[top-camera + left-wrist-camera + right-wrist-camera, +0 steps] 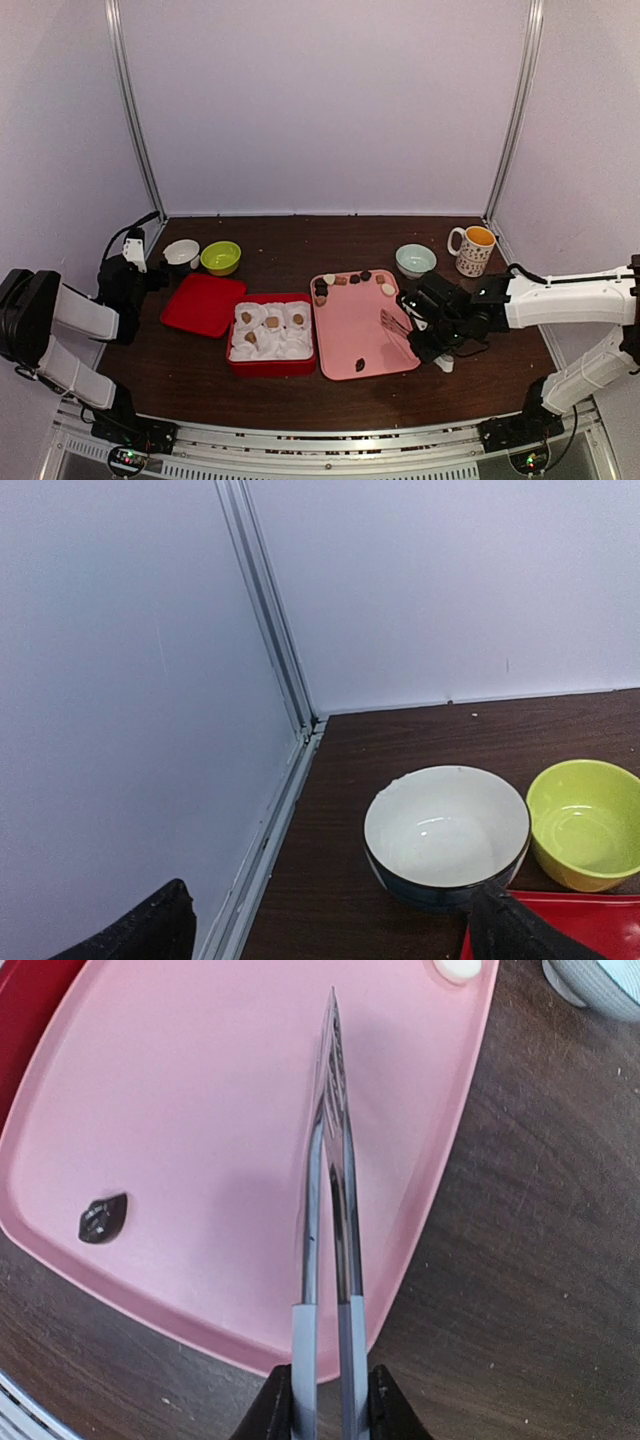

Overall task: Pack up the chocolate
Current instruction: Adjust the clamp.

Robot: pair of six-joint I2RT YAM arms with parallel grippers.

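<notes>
Chocolates [354, 279] form a left-right row on pink tray [350, 330]

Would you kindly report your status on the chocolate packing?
Left jaws open, by white bowl. Right jaws shut on tongs, tips empty over pink tray. Chocolate partly in red box, rest on tray. Nothing blocking.

The left arm [75, 320] sat folded by the left edge of the table [200, 372], the left gripper [325, 938] wide open, facing the far-left corner. The right arm [570, 295] extended inward from the right edge, the right gripper [328, 1410] clamped on the tongs [330, 1180]
</notes>
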